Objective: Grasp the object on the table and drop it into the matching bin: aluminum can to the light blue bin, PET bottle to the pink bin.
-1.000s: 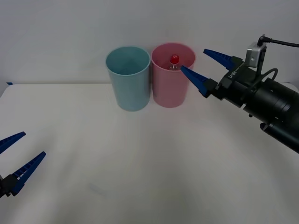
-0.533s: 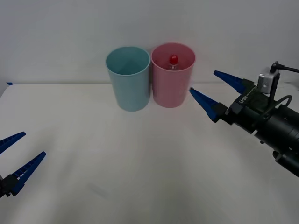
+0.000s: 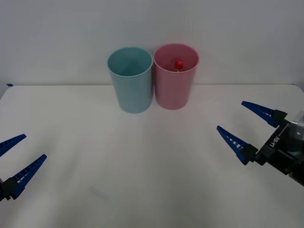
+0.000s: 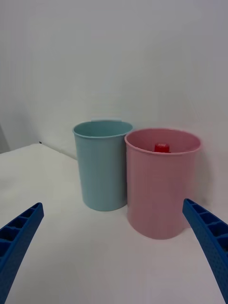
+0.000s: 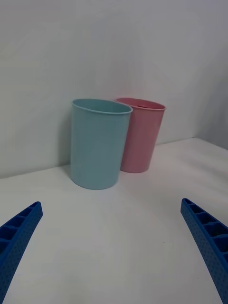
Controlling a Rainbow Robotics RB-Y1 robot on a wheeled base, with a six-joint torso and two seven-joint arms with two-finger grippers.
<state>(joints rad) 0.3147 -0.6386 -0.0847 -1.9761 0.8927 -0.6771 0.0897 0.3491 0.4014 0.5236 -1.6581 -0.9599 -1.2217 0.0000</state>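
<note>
The PET bottle [image 3: 178, 63] stands inside the pink bin [image 3: 175, 90]; its red cap [image 4: 162, 147] sits below the rim. The light blue bin [image 3: 131, 85] stands right beside the pink bin [image 4: 161, 199], on its left in the front view. My right gripper [image 3: 247, 128] hangs open and empty over the right side of the white table [image 3: 142, 166], well in front of the bins. Low at the front left corner, my left gripper [image 3: 16, 156] is also open and empty. From the left wrist I see the light blue bin [image 5: 97, 142] with the pink bin [image 5: 142, 135] behind it.
A plain white wall rises straight behind the two bins. The tabletop stretches bare between the grippers and the bins, with its back edge just behind them.
My right gripper has drawn back from beside the pink bin's rim, down and toward the front right of the table, staying open. The left arm has not moved.
</note>
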